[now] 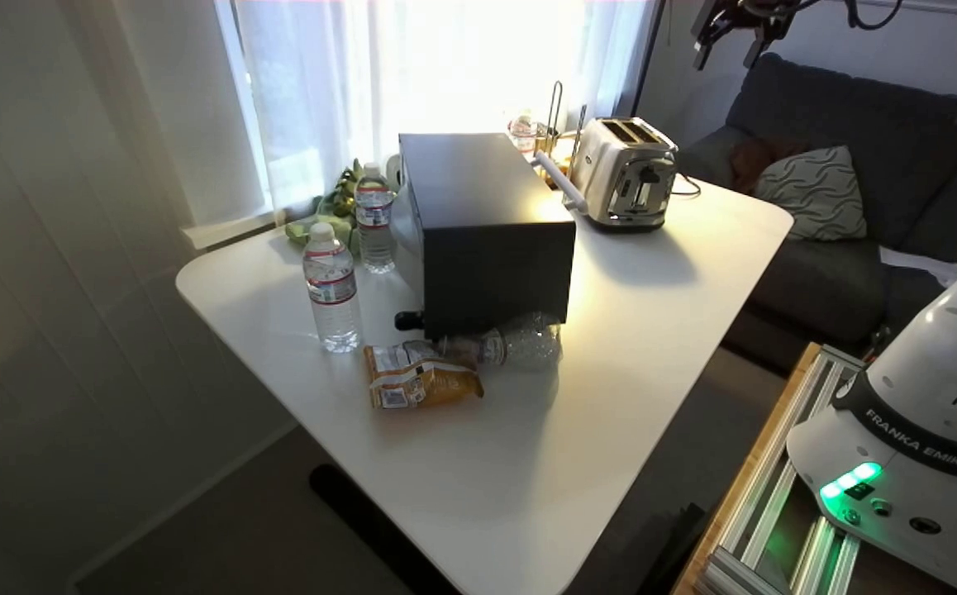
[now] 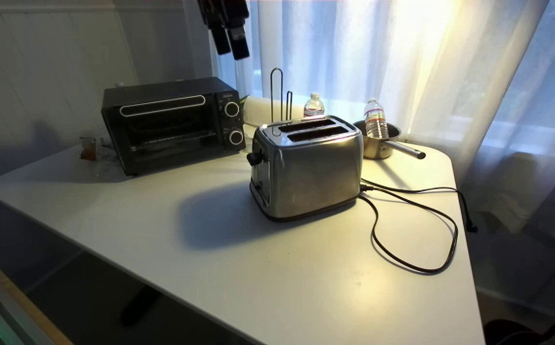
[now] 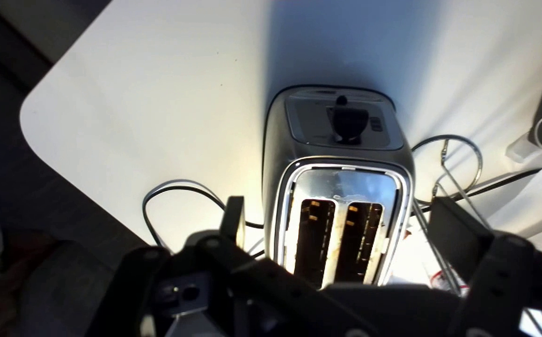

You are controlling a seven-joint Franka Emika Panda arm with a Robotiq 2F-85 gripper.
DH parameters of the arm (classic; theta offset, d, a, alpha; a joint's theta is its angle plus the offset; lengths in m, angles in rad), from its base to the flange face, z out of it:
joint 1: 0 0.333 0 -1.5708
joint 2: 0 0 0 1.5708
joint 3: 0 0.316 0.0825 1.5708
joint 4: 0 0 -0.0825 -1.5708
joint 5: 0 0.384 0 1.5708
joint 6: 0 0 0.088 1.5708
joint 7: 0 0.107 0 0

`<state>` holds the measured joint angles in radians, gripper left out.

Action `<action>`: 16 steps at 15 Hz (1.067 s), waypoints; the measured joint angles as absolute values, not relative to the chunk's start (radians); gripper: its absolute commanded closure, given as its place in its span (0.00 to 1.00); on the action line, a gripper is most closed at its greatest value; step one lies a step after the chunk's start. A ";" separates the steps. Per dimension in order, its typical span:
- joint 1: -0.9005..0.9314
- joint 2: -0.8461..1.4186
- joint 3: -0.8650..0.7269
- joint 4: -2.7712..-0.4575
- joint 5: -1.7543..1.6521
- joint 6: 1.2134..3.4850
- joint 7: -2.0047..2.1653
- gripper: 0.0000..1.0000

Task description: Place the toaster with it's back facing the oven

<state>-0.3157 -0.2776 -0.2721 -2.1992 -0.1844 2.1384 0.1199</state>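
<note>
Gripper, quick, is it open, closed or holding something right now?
Gripper: open and holding nothing, up in the air clear of the toaster.

In an exterior view, FRANKA EMIKA runs in pale capitals along the black band (image 1: 912, 434) round the white robot arm (image 1: 908, 355), and the dark letters ML stand above it on the arm's shell. Small lettering sits over the upper dial (image 2: 232, 109) of the oven (image 2: 177, 129), too fine to read. The orange packet (image 1: 437, 387) carries print and a pale panel, also illegible. The nearer upright bottle (image 1: 332, 289) and the farther upright bottle (image 1: 375, 216) wear labels in white, red and blue; the words on them, and on the tilted bottle (image 2: 376, 122) in the pot (image 2: 375, 149), blur.
</note>
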 measured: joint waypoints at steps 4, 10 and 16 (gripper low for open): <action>-0.343 -0.191 -0.299 -2.186 -0.192 2.244 0.133 0.00; -0.341 -0.179 -0.299 -2.173 -0.188 2.249 0.134 0.00; -0.338 -0.068 -0.311 -2.102 -0.088 2.282 0.131 0.00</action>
<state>-0.3381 -0.0681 -0.3108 -2.1019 -0.0883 2.2820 0.1306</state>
